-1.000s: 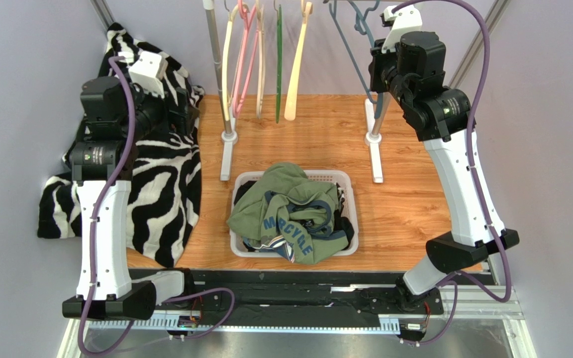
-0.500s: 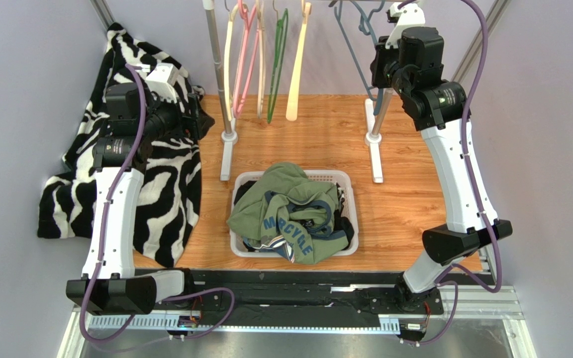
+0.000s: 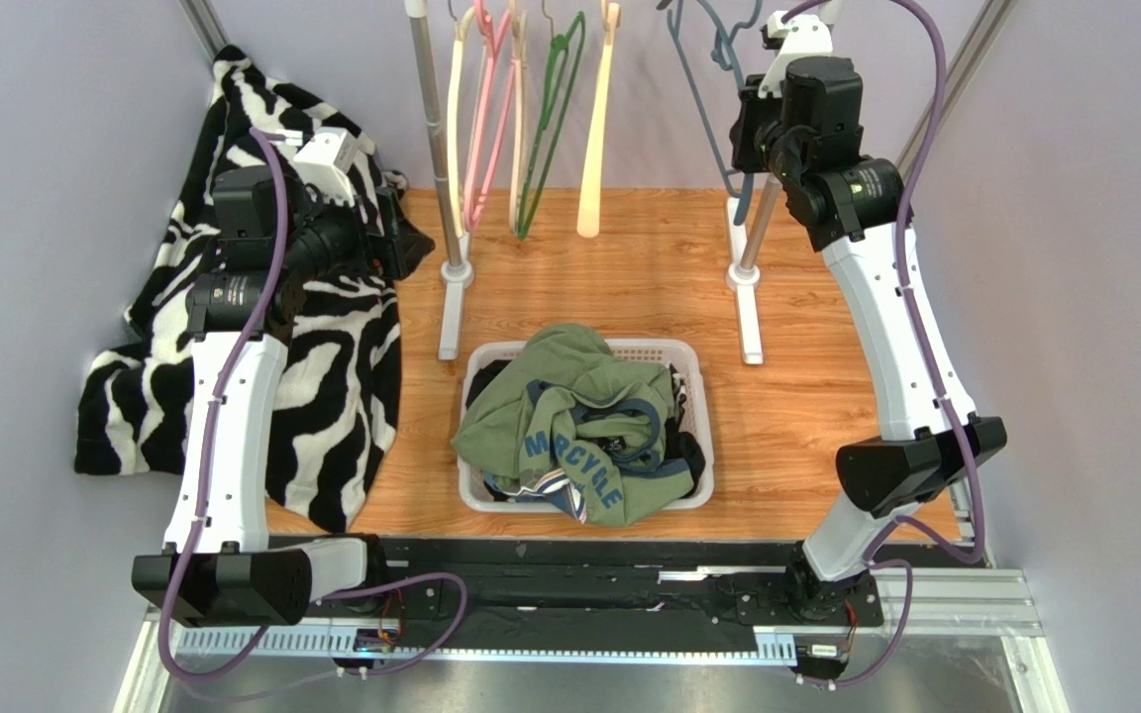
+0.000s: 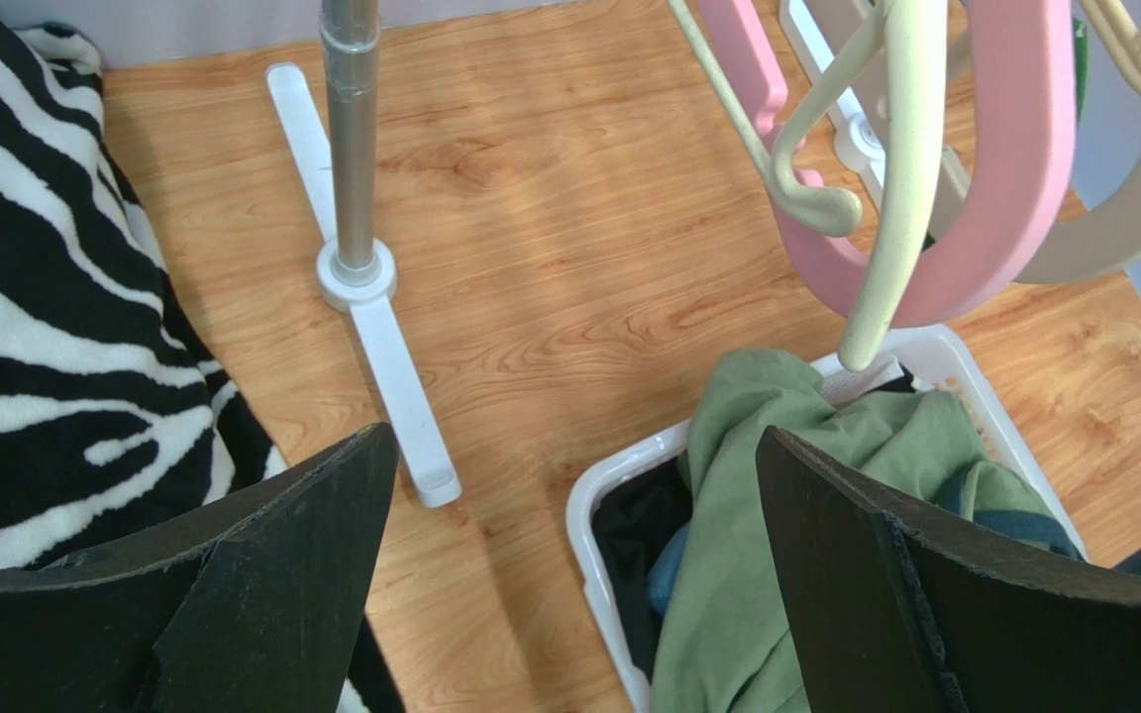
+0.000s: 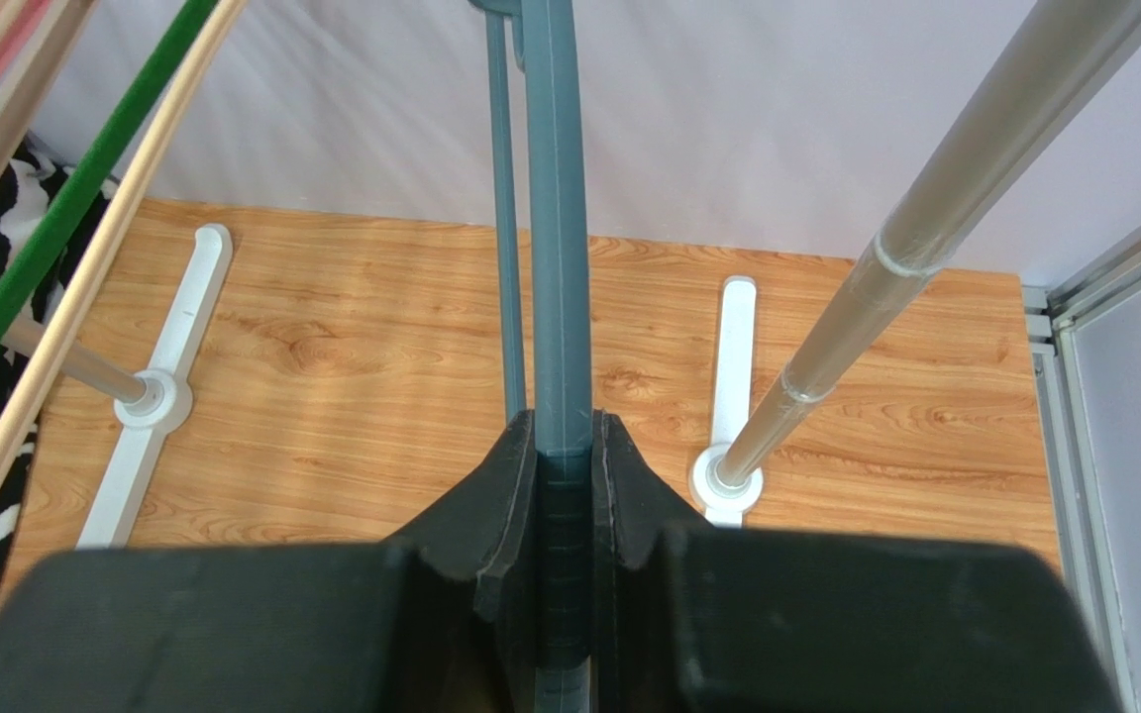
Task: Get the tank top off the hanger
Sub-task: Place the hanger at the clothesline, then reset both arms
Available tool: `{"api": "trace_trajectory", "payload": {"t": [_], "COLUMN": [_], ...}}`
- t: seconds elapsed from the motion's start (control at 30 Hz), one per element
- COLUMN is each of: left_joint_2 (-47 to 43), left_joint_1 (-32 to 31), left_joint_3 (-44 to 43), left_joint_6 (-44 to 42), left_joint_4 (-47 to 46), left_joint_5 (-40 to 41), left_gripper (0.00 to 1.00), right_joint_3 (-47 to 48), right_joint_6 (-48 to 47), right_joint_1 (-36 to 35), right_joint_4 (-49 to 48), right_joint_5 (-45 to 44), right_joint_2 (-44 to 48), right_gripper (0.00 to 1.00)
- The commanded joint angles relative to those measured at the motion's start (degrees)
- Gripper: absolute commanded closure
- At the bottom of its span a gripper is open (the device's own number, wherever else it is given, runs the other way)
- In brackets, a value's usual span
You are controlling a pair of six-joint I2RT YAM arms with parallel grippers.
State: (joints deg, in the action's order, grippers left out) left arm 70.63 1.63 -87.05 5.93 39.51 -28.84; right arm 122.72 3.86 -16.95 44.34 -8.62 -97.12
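A black-and-white zebra-striped tank top (image 3: 309,386) lies spread over the table's left side, off any hanger, and its edge shows in the left wrist view (image 4: 26,342). My left gripper (image 3: 388,230) hovers by its far right edge, jaws wide open and empty (image 4: 574,446). A bare dark teal hanger (image 3: 711,89) hangs at the rack's right end. My right gripper (image 3: 752,131) is shut on it. In the right wrist view the hanger's arm (image 5: 554,223) runs straight up from between the clamped fingers (image 5: 565,434).
A white basket (image 3: 693,361) heaped with a green garment (image 3: 577,424) sits mid-table. The rack's posts (image 3: 431,134) (image 3: 748,260) stand on white feet at the back. Pink, cream and green hangers (image 3: 539,141) dangle between them, close to my left gripper (image 4: 904,178).
My left arm has swung right and down, then stopped. My right gripper has shifted slightly back and left with the teal hanger. The green hanger is swinging.
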Motion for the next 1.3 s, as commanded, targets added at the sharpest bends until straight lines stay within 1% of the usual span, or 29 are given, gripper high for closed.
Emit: {"api": "trace_trajectory", "payload": {"t": [0.0,0.1,0.23,0.27,0.33,0.37,0.43,0.6,0.7,0.73,0.8,0.9,0.93,1.0,1.03,1.07,1.1,1.13,1.2,1.27], "left_joint_2": [-0.84,-1.63,-1.55,-1.46,-1.20,-0.76,-0.41,-0.41,-0.49,-0.32,-0.06,0.38,0.65,1.52,1.88,2.40,2.41,2.23,1.71,1.35], "left_joint_1": [0.22,0.30,0.22,0.13,-0.13,-0.22,-0.40,-0.57,-0.66,-0.66,-0.66,-0.66,-0.66,-1.27,-1.45,-1.45,-4.15,-4.87,-6.72,-7.08], "left_joint_3": [-0.67,-0.84,-2.07,-2.42,-2.69,-3.13,-3.48,-3.83,-4.10,-4.27,-4.80,-5.59,-5.85,-6.73,-7.00,-7.35,-7.35,-7.18,-6.65,-6.56], "left_joint_6": [-0.04,-0.40,-0.92,-1.01,-1.19,-1.45,-1.71,-1.45,-1.01,-0.75,-0.49,-0.40,-0.31,-0.13,-0.13,-0.31,-1.01,-1.36,-2.68,-3.12], "left_joint_4": [-0.22,0.22,1.27,1.45,1.89,2.24,3.03,2.77,2.51,2.59,2.68,2.68,2.77,2.77,2.77,3.20,3.30,3.47,4.00,4.70], "left_joint_5": [-2.18,-2.62,-3.50,-3.50,-3.24,-3.15,-3.06,-2.54,-3.06,-3.24,-3.59,-3.85,-3.94,-4.12,-4.21,-3.86,-3.51,-3.16,-2.02,-2.88], "left_gripper": [0.01,0.01,0.01,0.01,0.01,0.01,0.01,0.01,0.01,0.01,0.01,0.01,0.01,0.01,0.01,0.01,0.01,0.01,0.01,0.01], "right_joint_3": [-6.95,-12.04,-15.22,-15.83,-17.85,-18.56,-20.58,-23.22,-24.36,-24.63,-24.89,-23.67,-22.97,-22.17,-22.34,-22.87,-24.70,-26.02,-30.93,-33.93], "right_joint_6": [1.24,1.15,1.24,1.24,1.15,1.15,0.71,0.36,0.36,0.80,0.98,0.98,1.06,1.41,1.68,1.59,1.59,1.42,0.80,-0.94], "right_joint_1": [0.25,0.25,0.25,0.34,0.25,0.25,0.34,0.25,0.25,0.25,0.25,0.16,0.16,-0.01,-0.19,-0.10,-0.45,-0.71,-2.03,-3.35], "right_joint_4": [-1.79,-3.99,-4.70,-4.96,-5.57,-5.84,-6.63,-6.81,-6.72,-6.55,-6.63,-6.11,-5.06,-4.09,-3.65,-3.56,-3.47,-3.64,-4.69,-4.96], "right_joint_5": [0.98,1.06,0.80,0.89,0.71,0.10,-0.16,-1.22,-1.57,-1.75,-1.49,-1.48,-1.48,-1.13,-0.70,0.00,0.36,0.80,1.94,3.61], "right_joint_2": [2.10,4.73,7.64,8.26,10.36,11.16,13.44,17.14,19.24,19.77,21.52,23.46,23.99,25.22,27.23,28.29,29.87,32.84,36.55,41.38], "right_gripper": [1.00,1.00,1.00,0.94,0.88,0.82,0.75,0.73,0.68,0.61,0.58,0.49,0.42,0.36,0.33,0.31,0.29,0.27,0.24,0.25]}}
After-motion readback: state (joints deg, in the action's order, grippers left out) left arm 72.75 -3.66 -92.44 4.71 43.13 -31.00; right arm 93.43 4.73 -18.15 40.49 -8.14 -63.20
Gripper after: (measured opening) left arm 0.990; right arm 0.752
